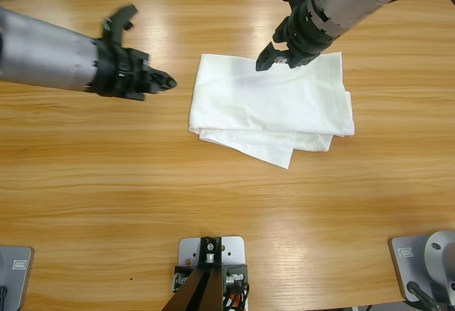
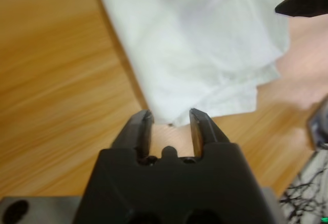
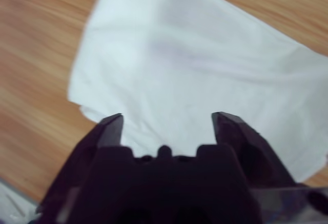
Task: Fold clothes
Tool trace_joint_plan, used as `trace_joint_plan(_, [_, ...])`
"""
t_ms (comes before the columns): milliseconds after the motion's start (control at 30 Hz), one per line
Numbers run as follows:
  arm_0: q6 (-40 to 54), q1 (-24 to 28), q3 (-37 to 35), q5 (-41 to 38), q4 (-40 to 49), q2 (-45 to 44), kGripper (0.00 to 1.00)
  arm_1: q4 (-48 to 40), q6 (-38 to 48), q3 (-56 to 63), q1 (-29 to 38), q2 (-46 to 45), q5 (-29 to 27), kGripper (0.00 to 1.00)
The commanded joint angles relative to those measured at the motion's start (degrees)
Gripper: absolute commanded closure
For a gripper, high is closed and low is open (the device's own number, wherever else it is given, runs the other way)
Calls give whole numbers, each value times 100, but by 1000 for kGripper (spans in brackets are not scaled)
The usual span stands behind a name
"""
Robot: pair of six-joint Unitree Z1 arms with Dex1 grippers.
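The left gripper (image 2: 170, 124) is being held with its jaws slightly apart and nothing between them, just beside a corner of the T-shirt (image 2: 205, 39). In the high view, this gripper (image 1: 168, 81) is being kept at centre left, close to the shirt's left edge. The right gripper (image 3: 166, 124) is being held with jaws spread wide over the white cloth (image 3: 195, 65); in the high view it (image 1: 274, 56) is being poised at the folded T-shirt's (image 1: 274, 108) upper edge. The shirt is being carried by the wooden counter (image 1: 106, 183), right of centre.
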Motion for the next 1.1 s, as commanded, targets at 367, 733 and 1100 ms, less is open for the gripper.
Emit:
trace_joint_plan(367, [1253, 88, 1018, 514, 20, -931, 9, -56, 457, -328, 72, 1705, -232, 129])
trace_joint_plan(733, [1244, 97, 1150, 514, 20, -956, 13, -474, 723, -330, 1000, 1830, -318, 131])
trace_joint_plan(1100, [1184, 336, 1493, 512, 20, -1072, 13, -606, 1336, -356, 1506, 1869, -86, 133])
